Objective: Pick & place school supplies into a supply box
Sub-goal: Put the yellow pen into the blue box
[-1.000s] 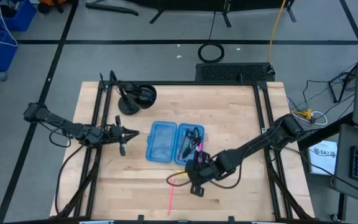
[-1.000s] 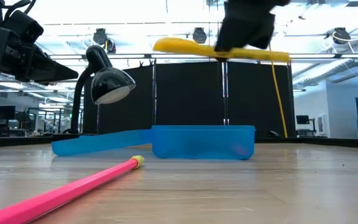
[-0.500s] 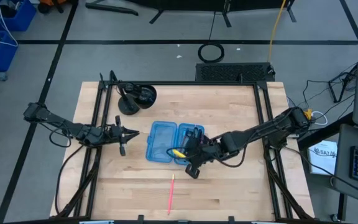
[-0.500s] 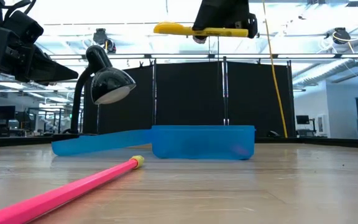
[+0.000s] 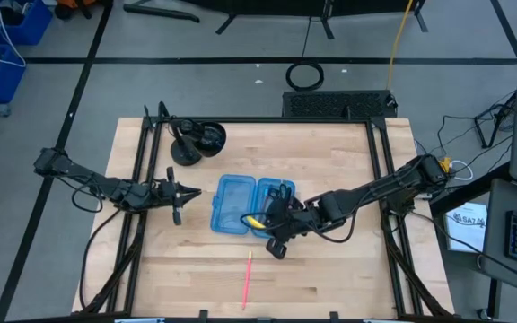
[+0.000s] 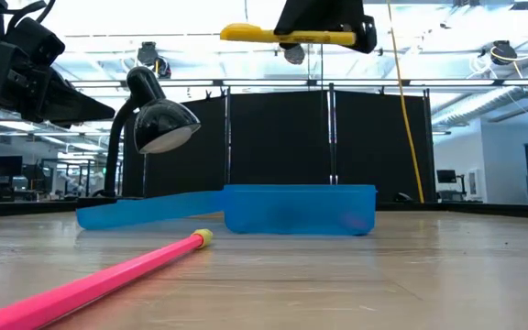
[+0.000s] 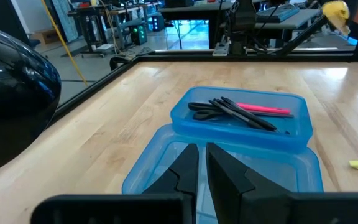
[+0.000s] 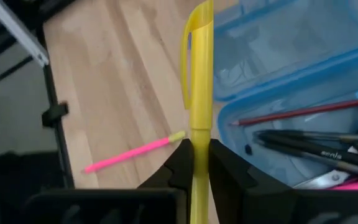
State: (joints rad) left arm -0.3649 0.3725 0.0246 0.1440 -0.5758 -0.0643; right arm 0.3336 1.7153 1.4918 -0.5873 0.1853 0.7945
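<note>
1. The supply box (image 5: pixel 251 205) lies open at mid-table; bare wood rings it on every side.
2. Behind the box, a black lamp (image 5: pixel 197 140) stands well apart.
3. In front, a pink pencil (image 5: pixel 247 280) lies alone.
4. Above the box's right half hangs the right gripper (image 5: pixel 268 222), clamping a yellow pen (image 8: pixel 199 93).
5. The left gripper (image 5: pixel 189 192) waits near the box's left edge.

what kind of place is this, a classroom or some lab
Most likely a robotics lab or workshop: a wooden table in a black frame, blue storage bins on the floor, and desks with monitors behind.
</note>
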